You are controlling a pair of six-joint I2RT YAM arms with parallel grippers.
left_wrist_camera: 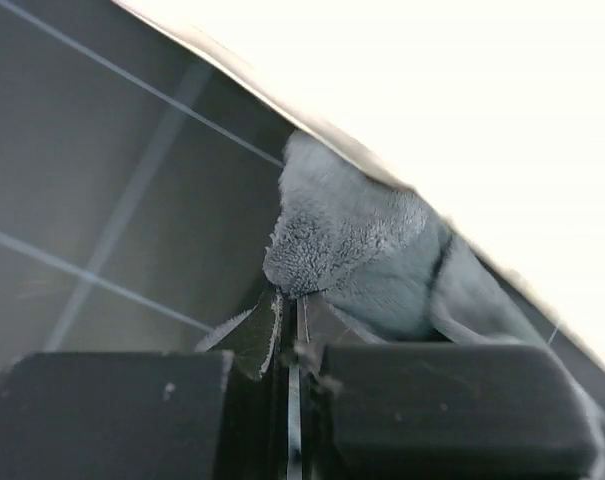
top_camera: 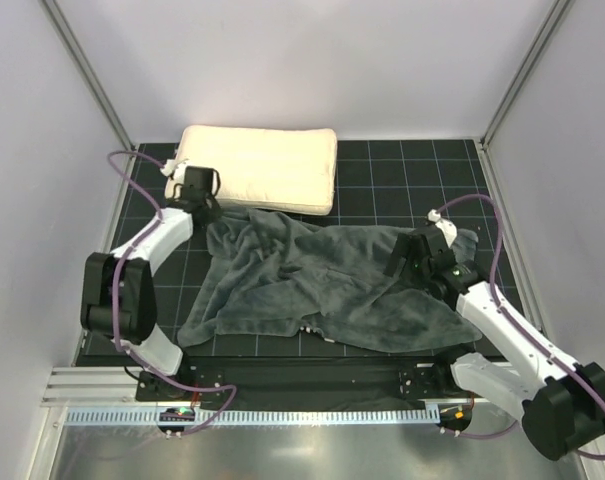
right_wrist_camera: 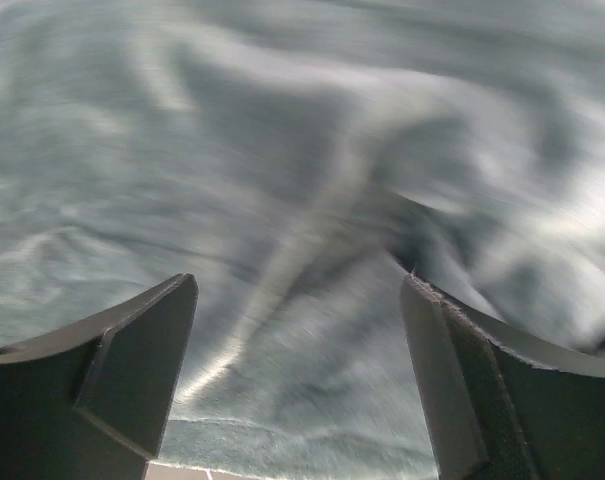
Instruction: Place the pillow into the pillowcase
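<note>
Pillow point(top_camera: 257, 165) lies flat at the far edge of the surface point(top_camera: 402, 170), left of centre. Pillowcase point(top_camera: 322, 285) is spread crumpled in front of it, grey side up, with its far left corner against the pillow. Left hand point(left_wrist_camera: 290, 300) is closed, with its tips pinching that corner. Right hand point(right_wrist_camera: 297, 285) hangs over the pillowcase's right part, fingers wide apart and holding nothing.

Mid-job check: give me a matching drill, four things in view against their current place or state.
Things:
1 pillow
2 pillowcase
3 left gripper
4 right gripper

Places or states:
A jaws wide open over the grey plush
B cream, lying at the far side
C crumpled in the middle, grey side up
D shut on a grey fabric corner

Pairs: 1-B; 2-C; 3-D; 4-A
</note>
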